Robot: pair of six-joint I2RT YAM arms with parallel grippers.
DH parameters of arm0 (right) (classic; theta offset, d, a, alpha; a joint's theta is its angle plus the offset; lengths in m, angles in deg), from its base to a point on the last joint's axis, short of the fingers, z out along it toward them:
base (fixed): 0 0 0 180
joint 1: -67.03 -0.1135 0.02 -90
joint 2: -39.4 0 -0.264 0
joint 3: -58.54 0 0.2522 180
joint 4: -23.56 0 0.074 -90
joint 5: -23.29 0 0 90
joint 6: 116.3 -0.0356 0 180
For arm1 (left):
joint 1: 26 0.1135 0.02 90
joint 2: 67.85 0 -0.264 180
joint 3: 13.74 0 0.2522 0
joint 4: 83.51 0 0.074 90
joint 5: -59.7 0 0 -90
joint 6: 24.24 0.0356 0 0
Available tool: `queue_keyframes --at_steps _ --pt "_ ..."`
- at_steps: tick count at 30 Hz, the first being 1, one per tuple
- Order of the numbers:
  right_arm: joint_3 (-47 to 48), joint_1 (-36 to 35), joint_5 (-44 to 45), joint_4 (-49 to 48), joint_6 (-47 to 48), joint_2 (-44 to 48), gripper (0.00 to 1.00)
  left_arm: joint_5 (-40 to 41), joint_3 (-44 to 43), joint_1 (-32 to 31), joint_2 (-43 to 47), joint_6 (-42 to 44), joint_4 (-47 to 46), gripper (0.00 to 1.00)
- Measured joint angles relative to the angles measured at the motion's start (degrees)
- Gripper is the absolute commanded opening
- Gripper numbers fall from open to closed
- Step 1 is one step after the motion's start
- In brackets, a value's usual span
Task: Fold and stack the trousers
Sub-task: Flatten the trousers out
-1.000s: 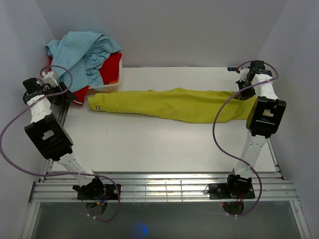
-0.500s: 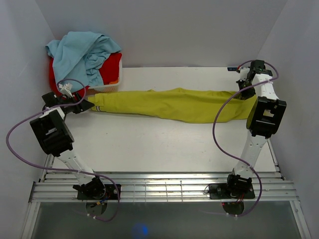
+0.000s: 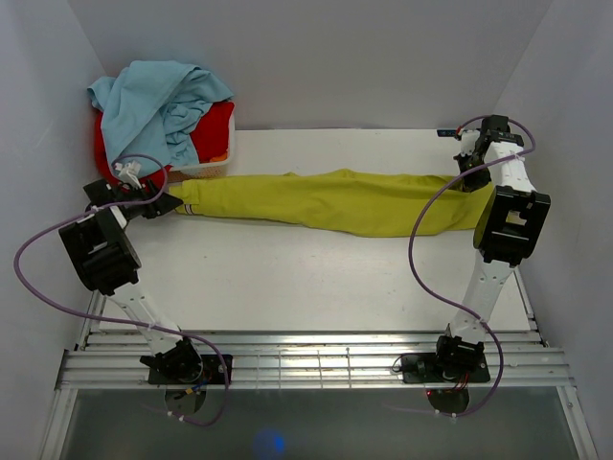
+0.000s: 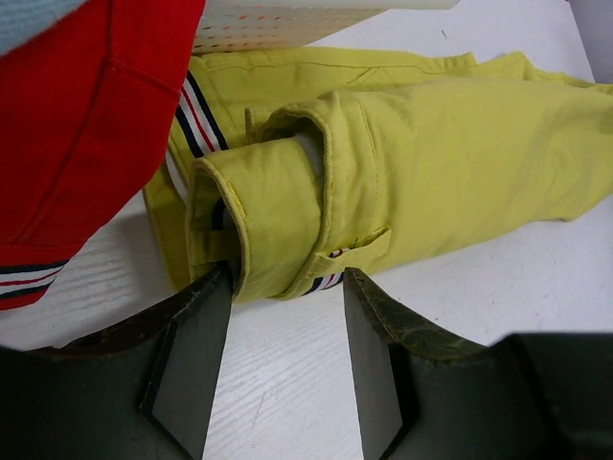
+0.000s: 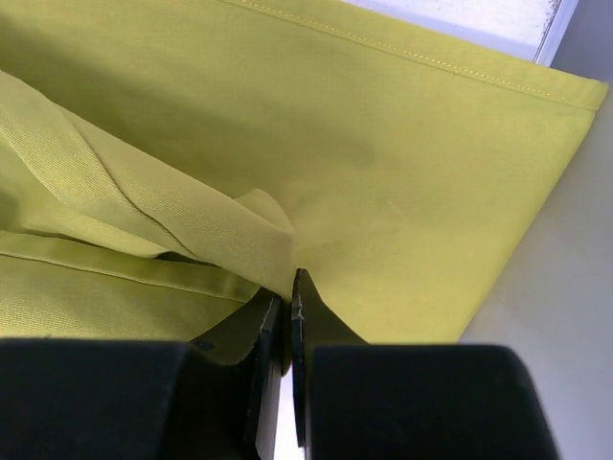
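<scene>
Light blue garment point(image 3: 153, 101) over red garment point(image 3: 215, 129), white basket point(image 3: 206, 171)

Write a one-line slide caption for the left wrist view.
Open left gripper poised at the leg ends of the yellow-green trousers, red garment alongside.

Bare counter point(image 3: 306, 278) lies open to us along the near side of the trousers point(image 3: 345, 201), with a narrower strip behind them. At the leg ends, the basket point(image 3: 206, 171) and overhanging red garment point(image 4: 86, 125) crowd our left pincer point(image 4: 284, 283); the right wall point(image 3: 575, 115) stands close beside the right pincer point(image 5: 290, 287).
</scene>
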Motion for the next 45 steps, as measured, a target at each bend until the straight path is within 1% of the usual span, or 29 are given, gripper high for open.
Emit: queue_keyframes --at_steps 7,9,10,11,13,14,16,18,20,24,27,29,30,32,33,37,39,40,42,45 --pt "0.0 0.0 0.0 0.1 0.1 0.0 0.08 -3.6 -1.1 0.0 -3.0 0.3 -0.2 0.57" --pt "0.0 0.0 0.2 0.1 0.1 0.0 0.08 -5.0 -1.1 0.1 -3.0 0.5 0.0 0.53" --pt "0.0 0.0 0.2 0.1 0.1 0.0 0.08 -5.5 -1.1 0.1 -3.0 0.7 0.2 0.49" --pt "0.0 0.0 0.2 0.1 0.2 0.0 0.08 -5.7 -1.1 0.1 -3.0 0.9 0.6 0.36" --pt "0.1 0.0 0.4 0.2 0.5 0.0 0.08 -5.7 -1.1 0.1 -3.0 1.4 2.4 0.23" --pt "0.4 0.0 0.7 0.3 0.6 0.0 0.08 -5.3 -1.4 0.1 -3.0 1.7 3.7 0.12" --pt "1.1 0.0 1.2 0.7 1.0 0.0 0.08 -4.5 -2.4 0.1 -3.0 2.3 6.9 0.00" --pt "2.0 0.0 1.8 1.1 1.8 0.2 0.08 -3.0 -6.2 0.1 -3.1 3.0 13.2 0.00" --pt "2.6 -0.1 2.3 1.4 2.6 0.7 0.08 -1.6 -12.5 -0.3 -3.4 3.8 20.5 0.00" --pt "2.8 -0.2 2.9 2.3 4.3 3.6 0.08 1.7 -30.0 -1.2 -5.8 4.6 36.9 0.00" --pt "2.9 -0.3 2.9 2.7 5.6 6.8 0.08 4.3 -42.9 -1.3 -9.6 4.6 49.1 0.00" --pt "2.3 -0.2 2.9 2.7 6.7 9.5 0.08 5.5 -49.4 -1.2 -12.5 4.7 57.0 0.00" --pt "1.3 -0.2 2.9 2.6 7.4 11.3 0.08 6.3 -50.9 -1.1 -13.6 5.0 60.3 0.00" --pt "-2.1 0.1 3.0 2.2 9.0 15.3 0.08 8.0 -51.0 -0.6 -14.9 5.9 65.8 0.00" --pt "-5.7 0.3 3.0 1.3 10.2 18.0 0.08 8.8 -49.9 -0.2 -15.3 6.4 67.9 0.00" --pt "-19.0 0.9 4.5 1.4 14.3 25.9 0.08 13.1 -39.3 2.3 -14.8 9.2 72.7 0.00" --pt "-25.9 1.4 5.3 1.3 16.0 28.4 0.08 15.0 -34.3 3.7 -14.4 10.4 74.1 0.00" --pt "-29.1 1.6 5.7 1.5 16.8 29.1 0.08 16.5 -31.9 4.6 -14.3 11.0 75.0 0.00" --pt "-33.8 1.9 6.2 1.5 17.9 29.4 0.08 18.5 -29.7 5.6 -14.2 11.5 75.4 0.00" --pt "-35.0 2.0 5.9 2.7 17.8 27.6 0.08 20.7 -30.6 5.9 -14.4 11.2 75.5 0.00"
